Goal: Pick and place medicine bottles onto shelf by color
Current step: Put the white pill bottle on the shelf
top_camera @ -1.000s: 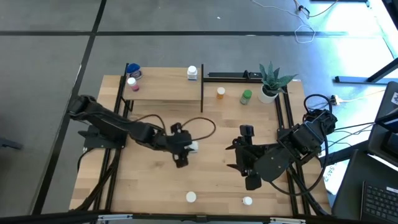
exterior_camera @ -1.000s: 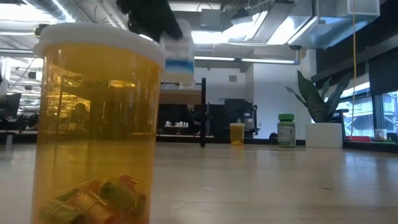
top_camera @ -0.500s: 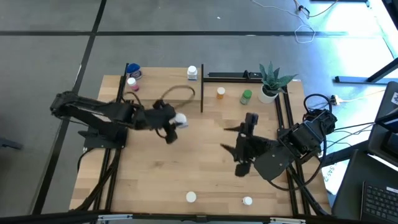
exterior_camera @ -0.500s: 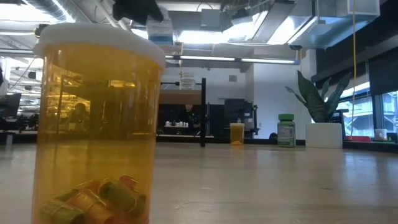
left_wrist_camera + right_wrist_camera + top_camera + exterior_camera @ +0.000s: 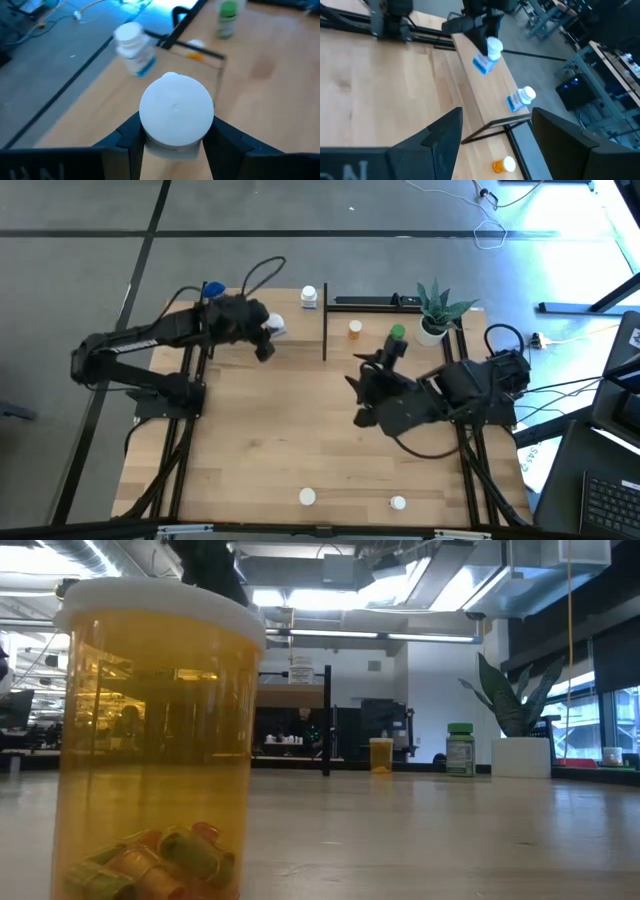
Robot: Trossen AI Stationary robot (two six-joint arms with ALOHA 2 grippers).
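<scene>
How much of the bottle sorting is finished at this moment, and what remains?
Done: a white bottle stands on the shelf. In hand: the left gripper holds another white bottle over the shelf, not yet set down. Left: the orange bottle and green bottle by the plant, and two bottles at the near edge. The right gripper hangs open, empty.

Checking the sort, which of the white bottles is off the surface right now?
The white bottle clamped in the left gripper, carried above the shelf. The other white bottle stands on the shelf's far edge.
</scene>
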